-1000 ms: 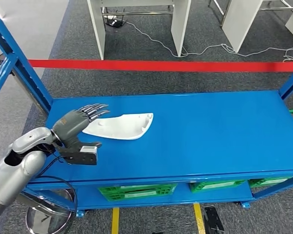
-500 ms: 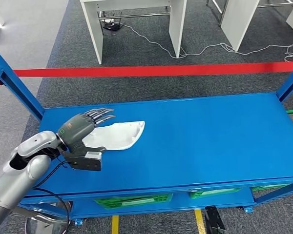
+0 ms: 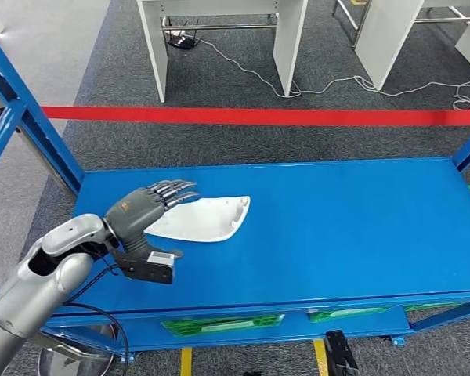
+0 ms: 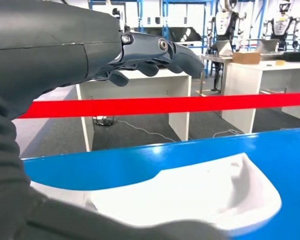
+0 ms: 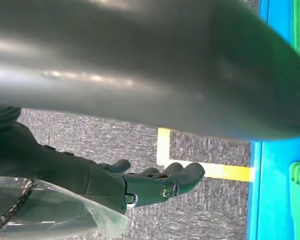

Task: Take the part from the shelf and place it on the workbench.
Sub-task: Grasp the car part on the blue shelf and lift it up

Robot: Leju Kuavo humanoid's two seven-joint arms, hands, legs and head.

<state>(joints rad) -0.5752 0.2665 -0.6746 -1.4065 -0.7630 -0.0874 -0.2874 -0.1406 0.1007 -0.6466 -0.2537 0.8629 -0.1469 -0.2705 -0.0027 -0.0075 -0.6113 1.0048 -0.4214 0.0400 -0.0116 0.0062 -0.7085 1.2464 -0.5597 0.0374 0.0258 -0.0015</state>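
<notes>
- The long blue metal shelf (image 3: 339, 227) is being faced, and the flat white moulded plastic part (image 3: 203, 219) is lying on its top deck, toward the robot's left end.
- The part is being approached by the grey left hand (image 3: 139, 213): the fingers are being held straight and apart above the part's narrow end, with the thumb low beside it, and nothing is being held.
- The reaching step is judged to be in hand; closing on the part's edge and lifting is what is called for next.
- Contact with the part cannot be told.
- The right hand (image 5: 148, 185) is hanging over the floor, fingers loosely extended and empty.
</notes>
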